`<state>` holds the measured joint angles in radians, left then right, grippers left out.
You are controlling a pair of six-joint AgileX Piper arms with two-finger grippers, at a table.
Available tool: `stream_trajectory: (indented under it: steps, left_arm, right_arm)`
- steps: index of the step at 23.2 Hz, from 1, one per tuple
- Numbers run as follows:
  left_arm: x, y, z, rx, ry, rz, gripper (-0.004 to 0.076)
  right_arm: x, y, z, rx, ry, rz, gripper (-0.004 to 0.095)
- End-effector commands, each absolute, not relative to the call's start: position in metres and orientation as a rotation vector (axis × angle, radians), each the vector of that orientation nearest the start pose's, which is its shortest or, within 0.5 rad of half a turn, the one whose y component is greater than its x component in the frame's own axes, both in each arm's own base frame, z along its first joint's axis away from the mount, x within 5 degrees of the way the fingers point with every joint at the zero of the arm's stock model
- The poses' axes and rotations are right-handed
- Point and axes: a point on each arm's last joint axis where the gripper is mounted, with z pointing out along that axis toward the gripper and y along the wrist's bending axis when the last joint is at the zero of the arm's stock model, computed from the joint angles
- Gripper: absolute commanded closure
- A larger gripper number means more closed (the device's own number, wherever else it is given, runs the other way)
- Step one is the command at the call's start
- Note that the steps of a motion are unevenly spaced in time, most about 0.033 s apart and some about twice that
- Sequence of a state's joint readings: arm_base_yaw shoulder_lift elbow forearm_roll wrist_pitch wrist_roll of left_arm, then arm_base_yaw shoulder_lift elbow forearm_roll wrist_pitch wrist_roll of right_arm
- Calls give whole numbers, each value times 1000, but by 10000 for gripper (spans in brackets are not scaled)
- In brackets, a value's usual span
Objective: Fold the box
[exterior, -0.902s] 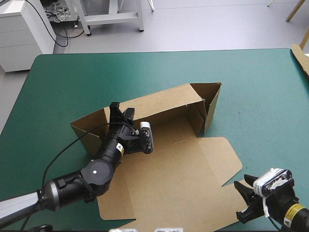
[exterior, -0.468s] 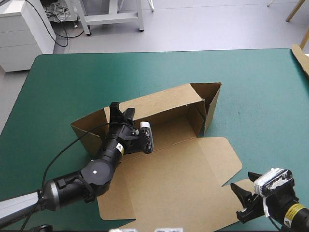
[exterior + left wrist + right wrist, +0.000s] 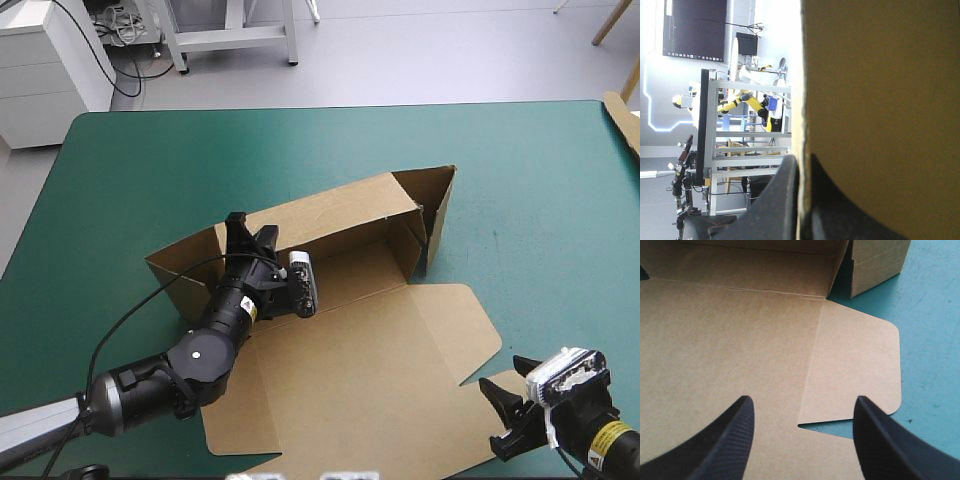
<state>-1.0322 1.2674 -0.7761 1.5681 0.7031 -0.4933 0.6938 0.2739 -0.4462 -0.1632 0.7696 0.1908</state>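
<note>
Desk (image 3: 530,170): one, with a teal-green cover.
Box (image 3: 370,370): one, brown, mid-desk. Rear wall and right end flap stand raised, and the lid lies flat toward the near edge.
Left hand (image 3: 252,226): first of two, pinching the box's rear wall near its left end.
Right hand (image 3: 803,402): second, fingers wide apart over the lid's near right corner.

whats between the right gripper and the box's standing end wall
Only flat board of the box: its lid panel and rounded side flap, on the teal-green cover. The right wrist view shows this, ahead of the open right gripper.
</note>
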Motion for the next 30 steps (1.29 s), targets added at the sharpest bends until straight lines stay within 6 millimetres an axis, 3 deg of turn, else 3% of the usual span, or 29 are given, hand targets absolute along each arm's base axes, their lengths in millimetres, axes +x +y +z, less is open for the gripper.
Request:
stream_trajectory:
  steps: [1, 11, 15, 19, 27, 30]
  left_arm:
    - [178, -193, 314, 1393, 1261, 671, 731]
    - [174, -194, 299, 1490, 1181, 687, 731]
    - [172, -191, 305, 1473, 1152, 686, 731]
    - [161, -175, 323, 1405, 1126, 652, 731]
    - [156, -172, 313, 1451, 1115, 630, 731]
    - [157, -171, 313, 1445, 1120, 638, 731]
  right_arm:
    - [52, 28, 292, -559, 1919, 343, 379]
    - [53, 27, 292, -509, 1933, 356, 379]
    - [53, 26, 291, -487, 1943, 364, 379]
    - [54, 25, 292, -453, 1946, 357, 379]
    - [55, 23, 292, -413, 1958, 360, 378]
    - [55, 20, 300, -367, 1984, 349, 378]
